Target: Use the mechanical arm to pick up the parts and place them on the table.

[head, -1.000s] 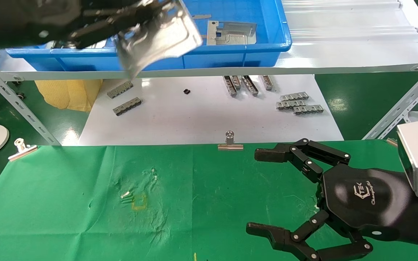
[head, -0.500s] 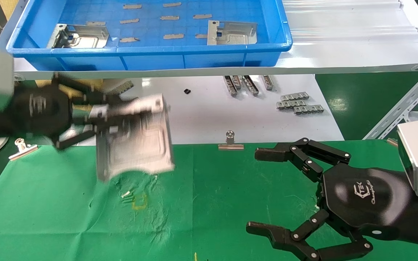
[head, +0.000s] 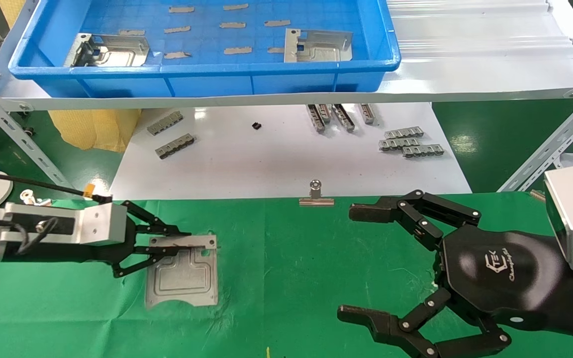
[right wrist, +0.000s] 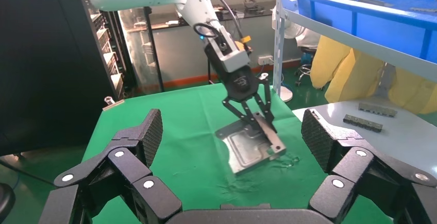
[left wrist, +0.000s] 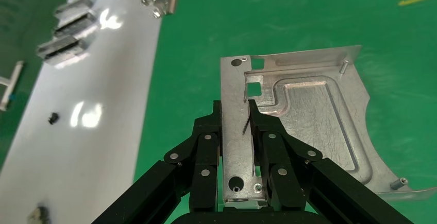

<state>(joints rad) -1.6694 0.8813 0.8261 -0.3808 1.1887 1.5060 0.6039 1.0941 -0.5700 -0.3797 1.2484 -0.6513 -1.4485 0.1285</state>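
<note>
Right, nearest you the right black claw gripper (head: pixel 393 263) hangs idle over the green cloth surface (head: pixel 291 278), jaws wide apart, nothing in them. Your left black claw gripper (head: pixel 187 242) has its jaws clamped on the rim of a silvery stamped sheet-metal plate (head: pixel 183 272), which is still in the air over the cloth: lowering and release are what's left for this one. Farther back, the blue plastic tray (head: pixel 266 79) holds two more plates (head: pixel 110 49) to fetch.

Bare green table (head: pixel 291 278) lies open between the left gripper (head: pixel 187 243), clamped on a part (head: pixel 182 276), and the spread right gripper (head: pixel 361 263). A binder clip (head: pixel 315 195) stands at the far edge.
</note>
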